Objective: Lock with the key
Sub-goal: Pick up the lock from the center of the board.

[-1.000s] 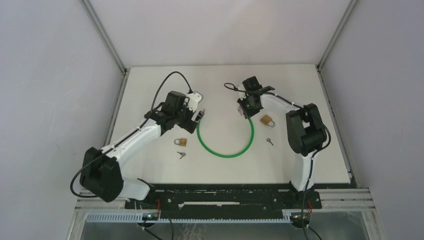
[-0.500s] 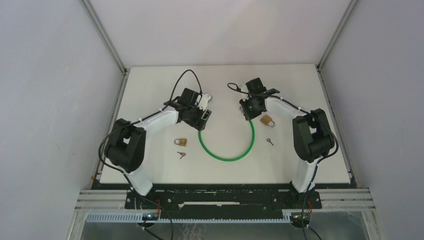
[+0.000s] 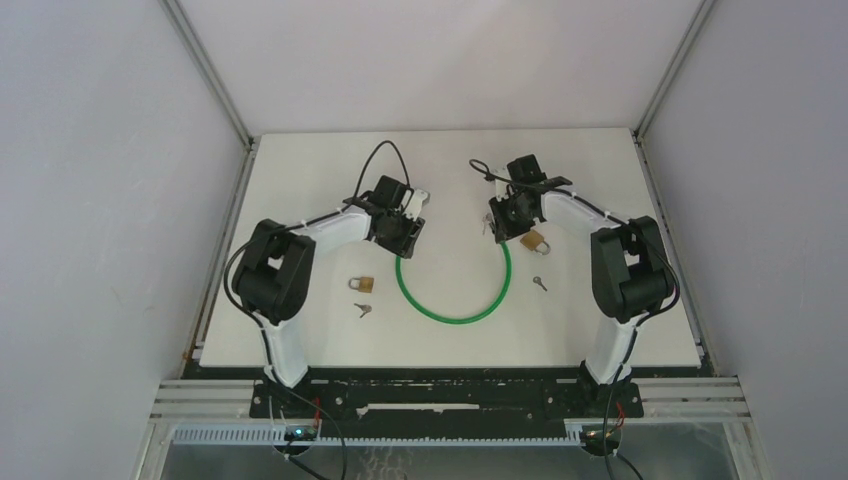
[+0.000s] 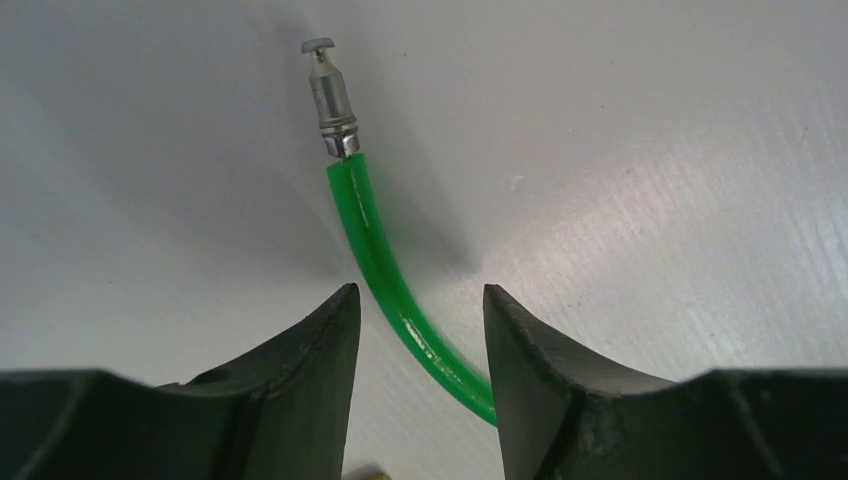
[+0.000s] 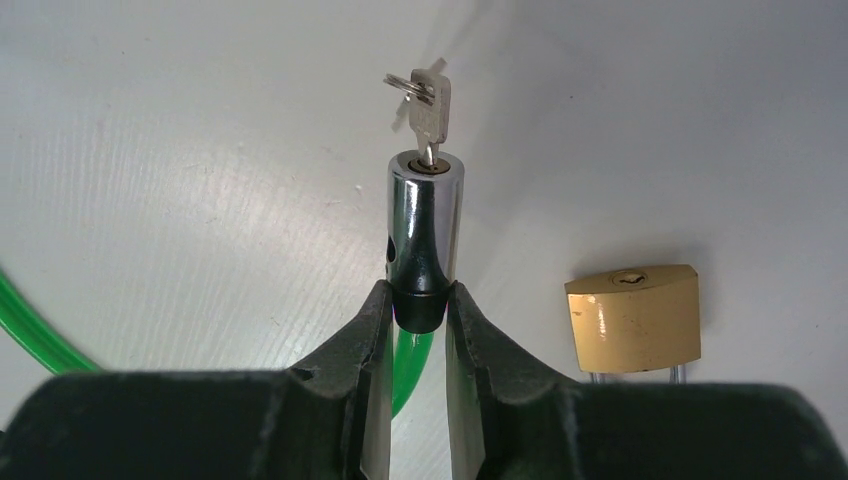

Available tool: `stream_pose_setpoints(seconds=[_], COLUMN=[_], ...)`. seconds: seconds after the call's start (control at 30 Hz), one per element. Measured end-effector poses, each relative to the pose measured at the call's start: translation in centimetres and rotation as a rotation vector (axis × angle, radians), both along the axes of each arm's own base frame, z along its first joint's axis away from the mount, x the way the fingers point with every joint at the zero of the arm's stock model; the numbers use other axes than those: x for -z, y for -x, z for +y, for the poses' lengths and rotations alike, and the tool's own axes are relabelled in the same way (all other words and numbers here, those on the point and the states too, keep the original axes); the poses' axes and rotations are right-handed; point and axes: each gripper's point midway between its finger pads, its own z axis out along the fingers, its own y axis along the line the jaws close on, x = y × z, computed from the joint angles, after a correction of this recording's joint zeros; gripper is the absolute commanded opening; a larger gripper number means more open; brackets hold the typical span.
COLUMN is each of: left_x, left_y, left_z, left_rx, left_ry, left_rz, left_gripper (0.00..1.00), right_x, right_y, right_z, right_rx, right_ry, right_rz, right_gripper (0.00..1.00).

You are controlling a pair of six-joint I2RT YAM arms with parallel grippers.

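Observation:
A green cable lock [image 3: 450, 312] lies in a U on the white table. In the right wrist view my right gripper [image 5: 418, 300] is shut on the black base of its chrome lock cylinder [image 5: 424, 225]. A key [image 5: 428, 100] sticks in the cylinder's end. In the left wrist view my left gripper [image 4: 418, 310] is open and straddles the green cable [image 4: 370, 240] just behind its metal pin end [image 4: 330, 95]. The pin lies free on the table. In the top view the left gripper [image 3: 405, 238] and right gripper [image 3: 500, 222] sit at the two cable ends.
A brass padlock [image 3: 534, 241] lies just right of the right gripper, also in the right wrist view [image 5: 632, 315]. A second padlock [image 3: 362, 284] and a key [image 3: 363, 310] lie at the left front. Another small key [image 3: 540, 283] lies at the right.
My left arm has swung back and right, bringing its gripper over the cable's pin end. My right gripper has shifted slightly right with the lock cylinder.

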Motion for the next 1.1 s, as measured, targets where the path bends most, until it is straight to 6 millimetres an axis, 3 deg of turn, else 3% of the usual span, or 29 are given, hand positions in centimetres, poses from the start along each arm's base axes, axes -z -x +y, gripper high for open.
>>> stream_pose_setpoints(seconds=[0.13,0.37,0.7,0.8,0.97,1.1], left_x=[1.1,1.1,1.1,0.8,-1.0,-4.1], left_y=[0.1,-0.7,-1.2,-1.1,-0.6,-0.8], left_z=[0.0,-0.5,-1.2,-1.2,-1.3,-2.4], left_rx=[-0.012,-0.024,-0.032,-0.031,-0.017,0.016], left_ry=[-0.007,0.012,0.054,0.068,0.104,0.182], left_rz=[0.024,0.010,-0.012,-0.029,-0.063,-0.119], left_gripper=[0.46,0.34,0.01,0.00,0.00,0.00], right_x=[-0.1,-0.1,-0.2,-0.1,0.2,0.1], right_y=[-0.1,-0.1,0.0,0.2,0.6,0.5], right_z=[-0.3,-0.3,0.0,0.3,0.9,1.6], right_rx=[0.010,0.011,0.010,0.009,-0.002,-0.014], right_ry=[-0.021,-0.027,-0.041,-0.052,-0.062,-0.075], right_rz=[0.008,0.011,0.017,0.022,0.029,0.019], right_gripper=[0.00,0.00,0.00,0.00,0.00,0.00])
